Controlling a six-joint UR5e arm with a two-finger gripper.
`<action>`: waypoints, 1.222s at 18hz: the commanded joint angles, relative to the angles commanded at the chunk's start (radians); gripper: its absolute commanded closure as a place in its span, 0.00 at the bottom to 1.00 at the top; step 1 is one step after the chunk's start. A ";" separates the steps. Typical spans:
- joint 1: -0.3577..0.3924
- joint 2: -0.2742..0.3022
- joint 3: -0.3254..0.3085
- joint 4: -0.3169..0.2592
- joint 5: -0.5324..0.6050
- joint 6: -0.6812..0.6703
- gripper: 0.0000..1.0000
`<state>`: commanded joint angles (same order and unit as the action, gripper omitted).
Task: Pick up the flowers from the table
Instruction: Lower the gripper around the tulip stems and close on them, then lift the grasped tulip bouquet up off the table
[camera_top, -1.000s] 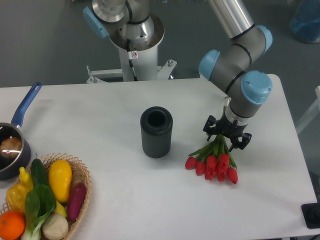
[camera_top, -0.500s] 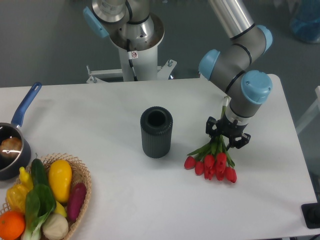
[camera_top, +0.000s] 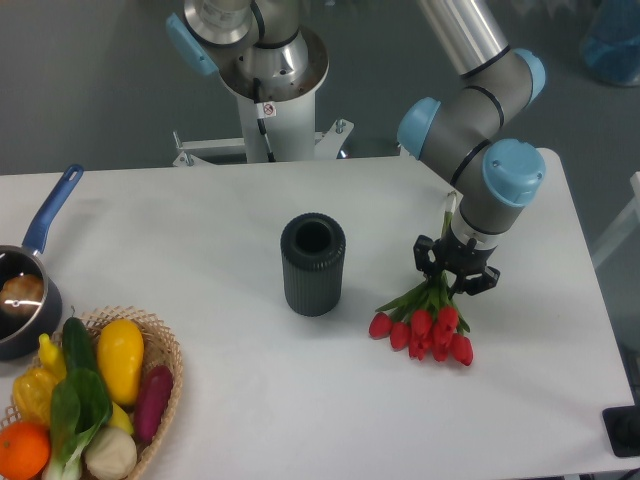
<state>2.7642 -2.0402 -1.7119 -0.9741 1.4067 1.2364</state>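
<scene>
Closest to us, in the lower left corner of the frame, we see a round wicker basket (camera_top: 169, 354) full of bright vegetables and fruit. Just above it at the left edge sits a dark pot with a blue handle (camera_top: 40, 262).

In the lower right part of the frame lies the bunch of red tulips with green leaves and thin green stems (camera_top: 425, 322). Its red heads rest on the big plain white table (camera_top: 200, 230), and its stems point up and away from us.

The grey arm with light blue caps (camera_top: 478, 130) comes down from the top of the frame and bends above the flowers. Its black two-finger gripper (camera_top: 455, 265) points down at the table. The fingers are pulled in close around the stems, and we think they have hold of them, but the pinch itself is hard to see.

Compared with a second ago, the fingers are closer together, and the red heads have slid a tiny bit to the left.

In the middle of the table stands a dark ribbed cup with an open top (camera_top: 313, 263), well apart from the flowers. The flowers are well in from the right edge of the table. Bare white table lies in front of them and between them and the cup.
</scene>
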 joint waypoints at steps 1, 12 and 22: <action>-0.002 0.000 0.002 0.000 0.000 0.000 0.64; 0.002 0.008 0.014 0.000 0.000 0.003 0.67; -0.005 0.071 0.074 -0.003 -0.017 0.008 0.67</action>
<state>2.7596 -1.9697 -1.6384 -0.9771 1.3899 1.2441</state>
